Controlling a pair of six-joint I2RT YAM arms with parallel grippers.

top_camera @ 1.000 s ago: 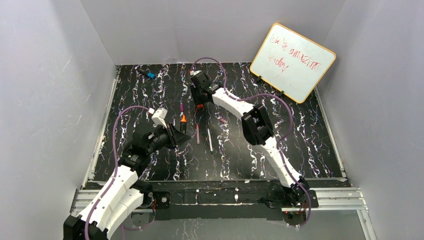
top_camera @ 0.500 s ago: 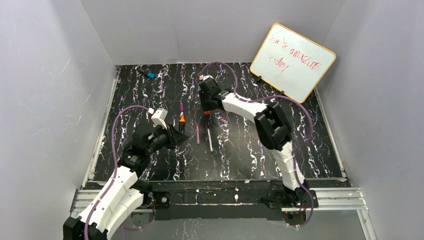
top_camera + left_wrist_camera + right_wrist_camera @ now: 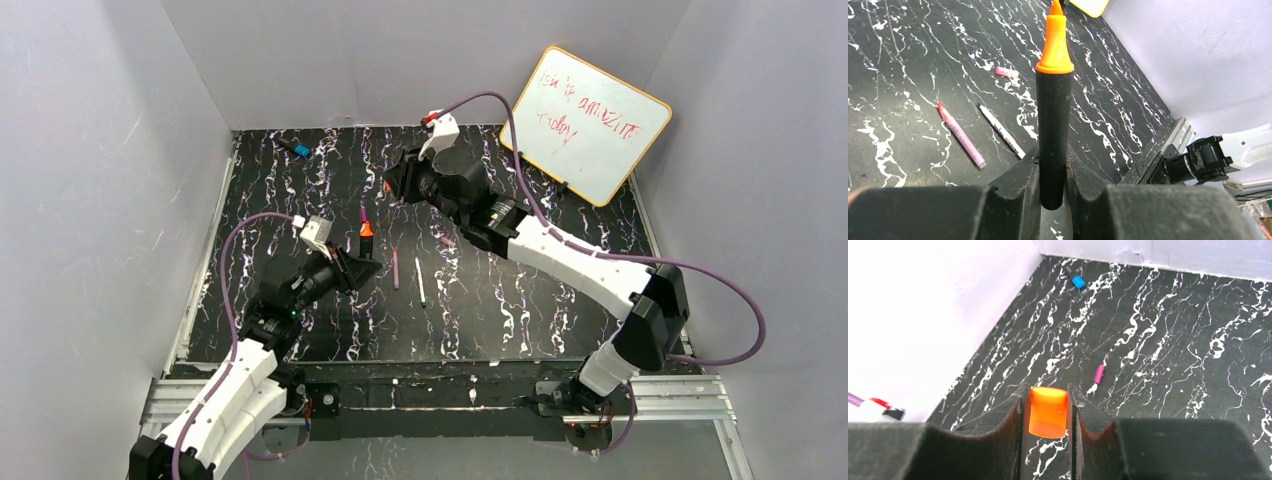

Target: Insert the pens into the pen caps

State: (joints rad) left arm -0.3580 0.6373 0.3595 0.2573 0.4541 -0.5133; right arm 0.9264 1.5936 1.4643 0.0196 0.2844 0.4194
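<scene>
**Item 1.** My left pincer (image 3: 1053,172), clamped on the black marker (image 3: 1053,125). I grip its lower barrel, and the orange tip stands straight out past my fingertips.

**Item 2.** My right pincer (image 3: 1048,426), clamped on the orange cap (image 3: 1048,410), which sits between the pads. It is well apart from the marker in my left pincer, so this pair is not yet joined.

**Item 3.** Pink pen (image 3: 960,136) and white pen (image 3: 1000,132), uncapped. They lie side by side on the mat below my left pincer.

**Item 4.** Pale pink cap (image 3: 1007,71), loose on the mat beyond those pens, ahead of my left pincer.

**Item 5.** Magenta cap (image 3: 1098,374), loose on the mat ahead of my right pincer.

**Tally, as I judge it.** One pen is capped. One pair is in hand and two pairs are left.
</scene>
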